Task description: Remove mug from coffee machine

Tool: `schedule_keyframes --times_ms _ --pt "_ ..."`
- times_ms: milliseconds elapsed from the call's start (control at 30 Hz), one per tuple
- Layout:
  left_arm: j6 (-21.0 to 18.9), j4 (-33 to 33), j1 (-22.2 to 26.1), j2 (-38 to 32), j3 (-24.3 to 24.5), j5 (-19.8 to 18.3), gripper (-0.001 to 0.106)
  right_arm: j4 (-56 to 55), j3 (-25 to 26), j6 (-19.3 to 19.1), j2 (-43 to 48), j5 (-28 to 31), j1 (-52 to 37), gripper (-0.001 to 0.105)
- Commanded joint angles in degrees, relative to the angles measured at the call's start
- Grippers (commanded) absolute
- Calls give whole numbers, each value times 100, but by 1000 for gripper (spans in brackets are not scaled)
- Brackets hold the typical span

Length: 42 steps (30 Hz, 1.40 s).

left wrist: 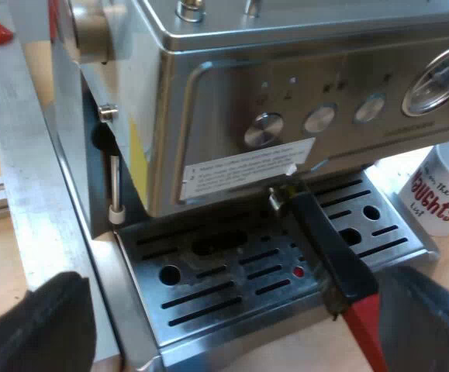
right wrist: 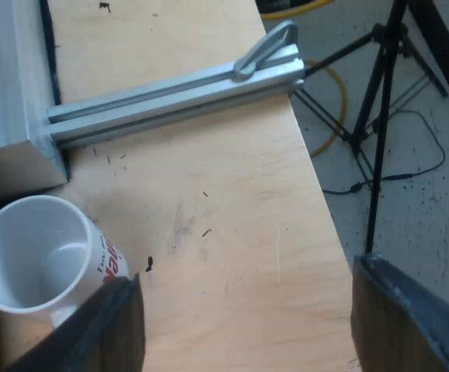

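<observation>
The white mug [left wrist: 441,190] with red lettering stands upright on the wooden table beside the drip tray [left wrist: 208,298], off the machine. The steel espresso machine [left wrist: 286,93] has the metal holder locked into its front, and the holder's dark handle [left wrist: 329,244] ends in red over the tray. My left gripper [left wrist: 236,333] hangs open above the tray's edge, holding nothing. In the right wrist view the empty mug [right wrist: 34,256] sits by the machine's corner [right wrist: 7,93], close to one fingertip [right wrist: 112,325]. My right gripper [right wrist: 247,329] is open over bare wood.
An aluminium rail [right wrist: 177,97] with a lever lies across the table [right wrist: 232,232] beyond the mug. The table's edge drops to a floor with a tripod [right wrist: 379,101] and cables. A steam wand [left wrist: 114,186] hangs at the machine's side.
</observation>
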State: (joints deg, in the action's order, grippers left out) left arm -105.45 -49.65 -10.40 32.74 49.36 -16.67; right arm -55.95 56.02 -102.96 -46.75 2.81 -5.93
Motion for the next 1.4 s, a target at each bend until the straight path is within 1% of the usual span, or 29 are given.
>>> schedule_keyframes --times_ms 33,67,133,167,200,267,300,367,400,500,567,633,800,867,1033,1133,1200,1233,1267,1300,1400 --pt "36 -43 -4 -97 36 221 77 54 31 -736 367 -55 -3 59" --pt "51 -61 -4 -154 36 383 77 54 31 -802 419 -55 31 59" --pt "134 -63 -4 -406 36 867 77 54 31 -788 588 -55 123 59" --pt "134 -63 -4 -406 36 867 77 54 31 -788 588 -55 123 59" --pt "203 -63 -4 -608 36 1038 77 54 31 -785 645 -55 142 59" --pt "360 -82 -4 -1001 36 1091 77 54 31 -785 846 -55 224 59" --pt "445 -114 -4 -1171 36 1091 77 54 31 -734 1127 -55 264 59" --pt "561 -199 -4 -1469 36 1091 77 54 31 -636 1275 -55 281 59" --pt "652 -284 -4 -1660 36 1091 77 54 31 -616 1407 -173 279 59" --pt "804 -458 -4 -2092 8 1035 77 194 -40 -617 1787 -505 279 59" --pt "804 -514 -4 -2376 -37 1020 77 334 -150 -617 2064 -663 279 59" --pt "804 -591 -4 -2589 -77 923 77 469 -263 -617 2324 -703 279 59" --pt "804 -779 -4 -3406 -286 289 77 611 -661 -617 3221 -703 279 59" --pt "804 -914 -4 -3630 -331 194 77 611 -782 -617 3501 -703 279 59" --pt "804 -1337 -4 -4028 -382 162 77 611 -1154 -600 4366 -703 279 59" --pt "804 -1489 -4 -4161 -382 162 77 600 -1215 -539 4506 -703 279 59" --pt "804 -1547 -4 -4161 -371 146 77 600 -1324 -355 4746 -703 279 59" --pt "804 -1591 -4 -4161 -374 145 77 600 -1400 -192 4920 -703 279 59" --pt "804 -1620 -4 -4161 -372 143 77 402 -1457 206 4984 -637 279 59" --pt "793 -1642 -4 -4161 -372 143 77 360 -1463 252 4944 -599 279 59" --pt "787 -1648 -4 -4161 -372 143 77 461 -1564 222 4925 -698 279 59"
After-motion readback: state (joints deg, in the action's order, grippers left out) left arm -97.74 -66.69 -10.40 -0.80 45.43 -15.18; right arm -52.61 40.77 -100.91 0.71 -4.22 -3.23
